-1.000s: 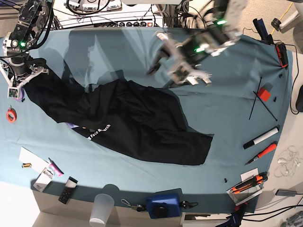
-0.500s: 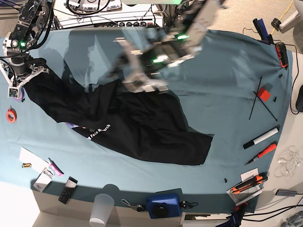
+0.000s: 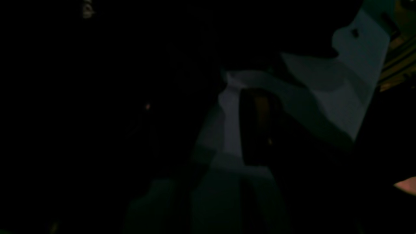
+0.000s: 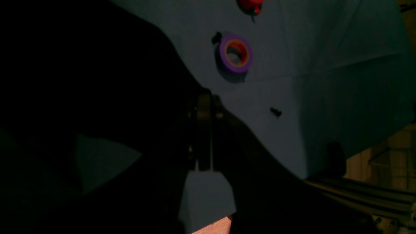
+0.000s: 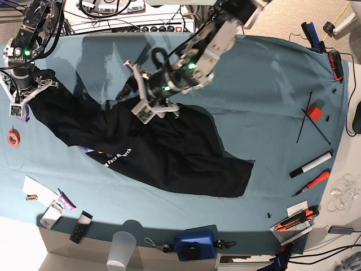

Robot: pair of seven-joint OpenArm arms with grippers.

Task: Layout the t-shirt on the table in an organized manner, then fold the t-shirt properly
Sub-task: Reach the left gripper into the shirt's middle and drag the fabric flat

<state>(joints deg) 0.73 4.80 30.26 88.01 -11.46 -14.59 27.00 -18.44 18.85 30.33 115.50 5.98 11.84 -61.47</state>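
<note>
**Me:** Black knit, all of it slack. The shirt (image 5: 152, 144) lies crumpled in a diagonal band across the tabletop (image 5: 271, 101), from the far left edge down to a squarish hem corner near the middle. White lettering shows on one fold; a sliver of purple peeks out under it.

**Ops:** Claws?

**Me:** Right claw (image 5: 21, 90) is pressed together on a corner of the shirt at the far left edge; the wrist view shows cloth bunched around the closed tips. Left claw (image 5: 148, 96) is half open, low over the upper edge of the shirt near the middle, nothing in it.

**Ops:** Risks?

**Me:** Left wrist view is almost black, so I can't judge which layer is under the tips. I could pinch two layers and the shirt would come up twisted. Thin knit could also slide out of the right pinch if I pull hard. The purple tape roll (image 4: 234, 55) sits just beside the right claw; dragged cloth could snag it.

**Ops:** Surface?

**Me:** Teal cloth, matte, some creases. Drag could ruck it.
</note>
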